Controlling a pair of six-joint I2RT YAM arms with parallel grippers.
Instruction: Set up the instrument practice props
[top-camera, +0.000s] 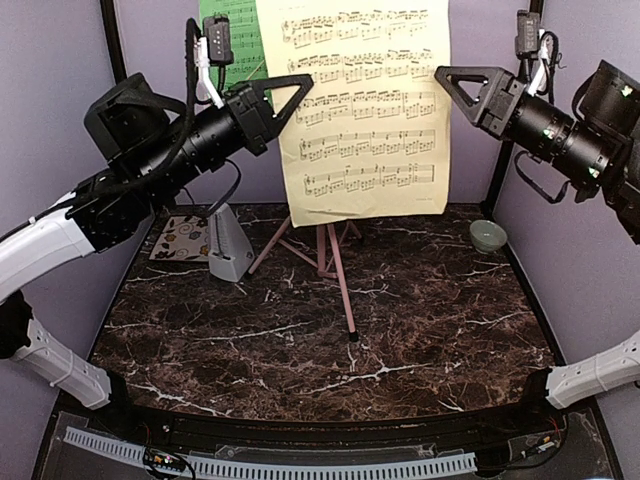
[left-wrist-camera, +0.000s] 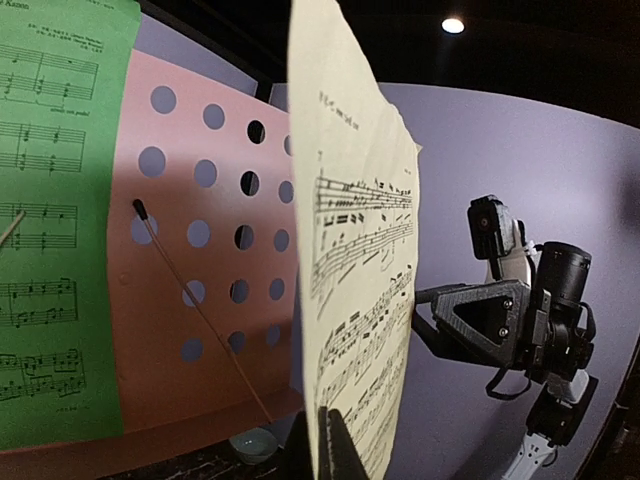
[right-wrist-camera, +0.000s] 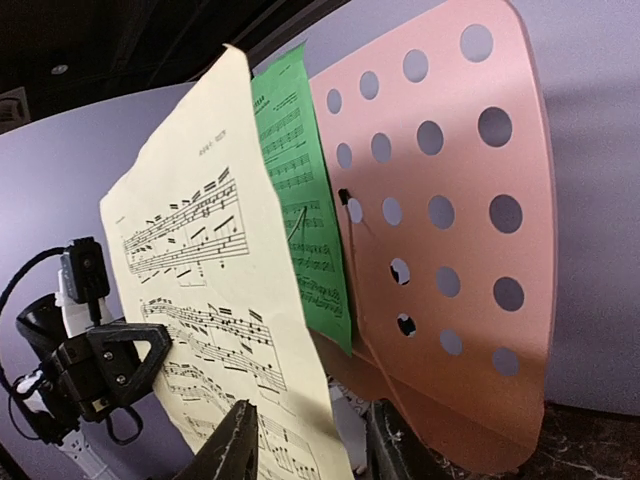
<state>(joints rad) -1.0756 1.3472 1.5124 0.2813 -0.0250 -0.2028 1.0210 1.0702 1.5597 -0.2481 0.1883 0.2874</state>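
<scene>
Left gripper (top-camera: 290, 95): clamped on the yellow page (top-camera: 365, 110), at the page's left edge. In the left wrist view the fingers (left-wrist-camera: 338, 455) meet on the sheet, which rises edge-on straight up from them.

Right gripper (top-camera: 455, 82): jaws spread, holding nothing, astride the same page's right edge. In its own view the two fingers (right-wrist-camera: 235, 445) stand apart with the sheet's lower part showing between them (contact we cannot tell).

Stand (top-camera: 325, 250): upright beyond both grippers, tripod legs on the table (top-camera: 300, 340). Its pink, hole-dotted desk (right-wrist-camera: 450, 200) lies behind the yellow page. We cannot tell whether the page's foot rests on the ledge.

Green page (left-wrist-camera: 60, 220): flat against the desk, past the left fingertips and to their left. From the right wrist we see the yellow sheet overlapping its near edge.

A thin dark-tipped rod (left-wrist-camera: 200, 310) leans across the bare desk.

Metronome (top-camera: 230, 250): standing on the table below the left gripper, just beside the stand's left leg. A flowered card (top-camera: 180, 238) lies flat at its far left side.

Bowl (top-camera: 488, 235): on the table, below the right gripper.
</scene>
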